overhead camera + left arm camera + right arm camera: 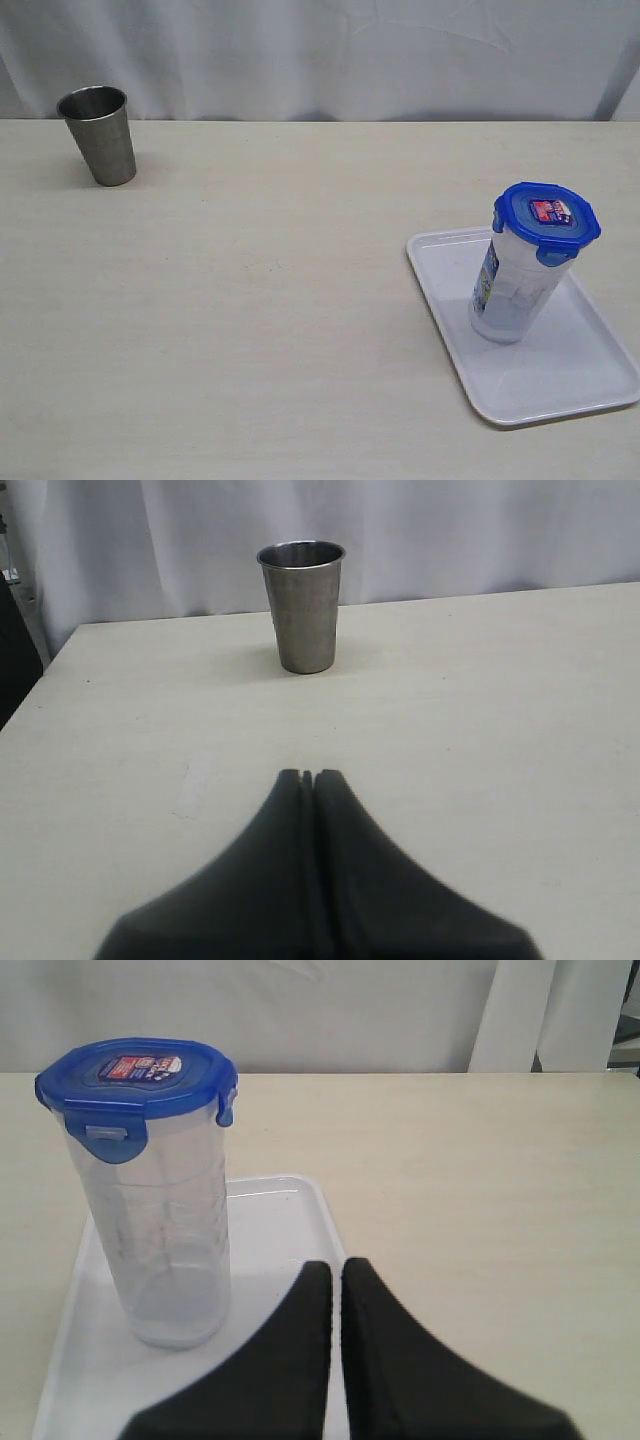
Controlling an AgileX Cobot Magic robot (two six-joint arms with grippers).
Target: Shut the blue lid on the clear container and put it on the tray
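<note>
clear container stood upright on tray, blue lid on top. sticker red-blue, writing too tiny to read tbh. left end effector and right end effector both pinched closed, empty.

Pale beige table with faint grain finish, surface matte, evenly lit with soft shadows only, white fabric curtain hanging in loose folds behind the far edge across the full width, dark unidentified area beyond one table side
</note>
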